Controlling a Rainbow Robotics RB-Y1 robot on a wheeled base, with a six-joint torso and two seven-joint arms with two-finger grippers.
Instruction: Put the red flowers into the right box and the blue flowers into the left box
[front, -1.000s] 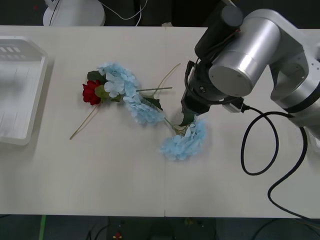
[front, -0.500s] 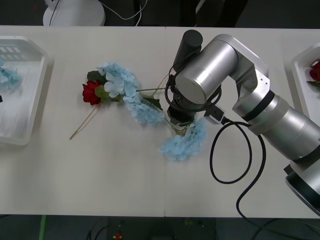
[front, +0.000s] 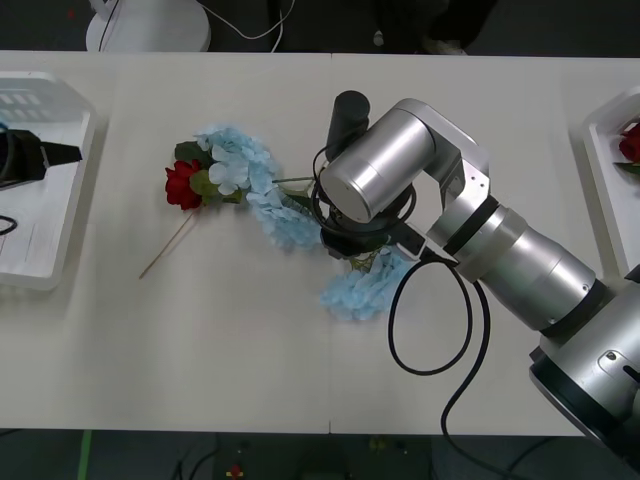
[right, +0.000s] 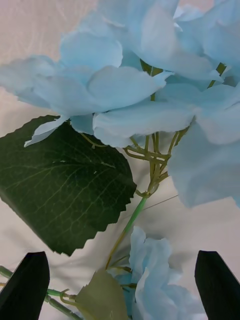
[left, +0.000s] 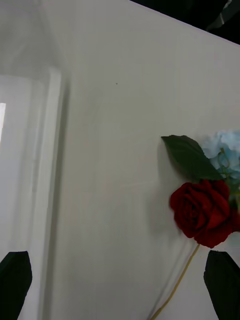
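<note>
Front view: R gripper (right: 122, 285) low over blue flowers (front: 262, 190) mid-tabletop (front: 200, 340), fingers spread wide, nothing held | L gripper (front: 70, 153) at left box (front: 60, 200), wide apart, holding nothing | red rose (front: 182, 185) beside blue clusters | another red bloom in right box (front: 598, 150)

Front view looks down on the whole table (front: 240, 370); both wrist views sit close, sharing its central flowers
</note>
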